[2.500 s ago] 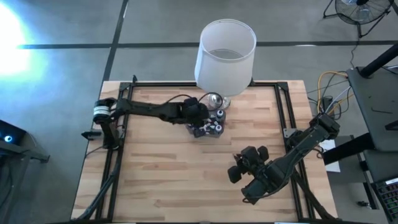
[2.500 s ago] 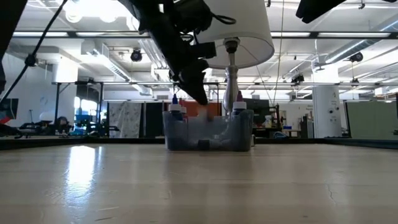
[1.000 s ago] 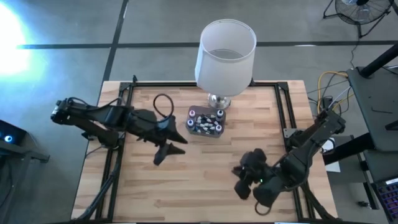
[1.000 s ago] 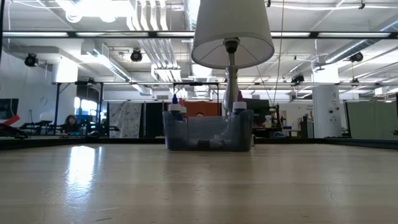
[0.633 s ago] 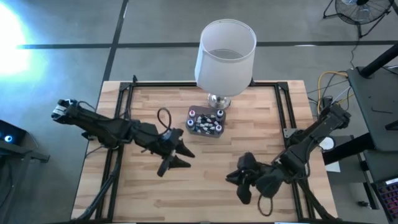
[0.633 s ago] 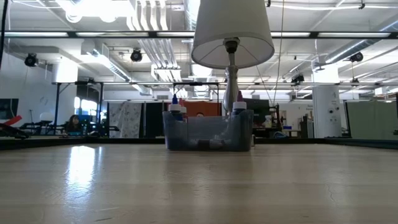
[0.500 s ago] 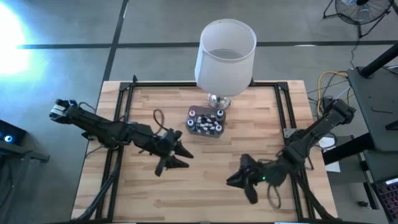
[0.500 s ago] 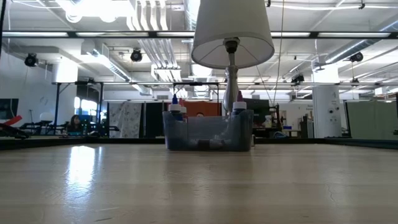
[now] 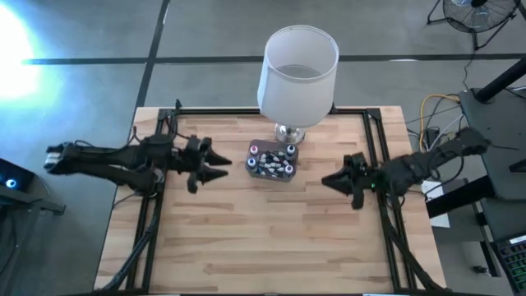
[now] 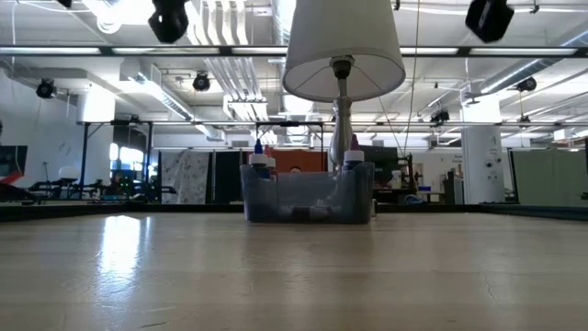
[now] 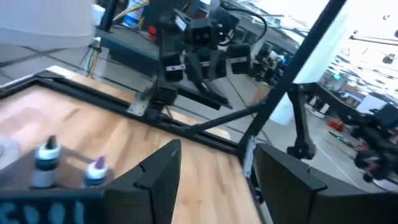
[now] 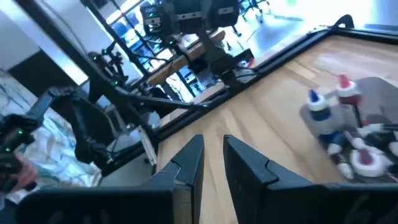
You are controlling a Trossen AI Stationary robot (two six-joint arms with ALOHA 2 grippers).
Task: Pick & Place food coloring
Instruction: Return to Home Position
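Note:
The food coloring bottles (image 9: 274,163) stand upright in a small clear tub (image 10: 308,195) that rests on the table in front of the lamp base; white caps and blue or red tips show (image 11: 48,155) (image 12: 339,106). My left gripper (image 9: 219,165) (image 11: 217,148) hovers left of the tub, pointing at it, partly open and empty. My right gripper (image 9: 327,181) (image 12: 212,140) hovers right of the tub, pointing at it, with only a narrow gap between its fingers and nothing in it. Both hang high, at the low view's top edge.
A big white-shaded lamp (image 9: 297,66) stands just behind the tub on a metal base. A black frame (image 9: 374,156) runs along the table's left, right and far edges. Bare wood (image 9: 263,238) lies on the near half. Cables and equipment sit beyond the right edge.
My left gripper has drawn back from the tub toward the left and risen, its fingers now pointing right. My right gripper has swung from the near right toward the far edge and up, turning to point left. The tub and bottles have kept still.

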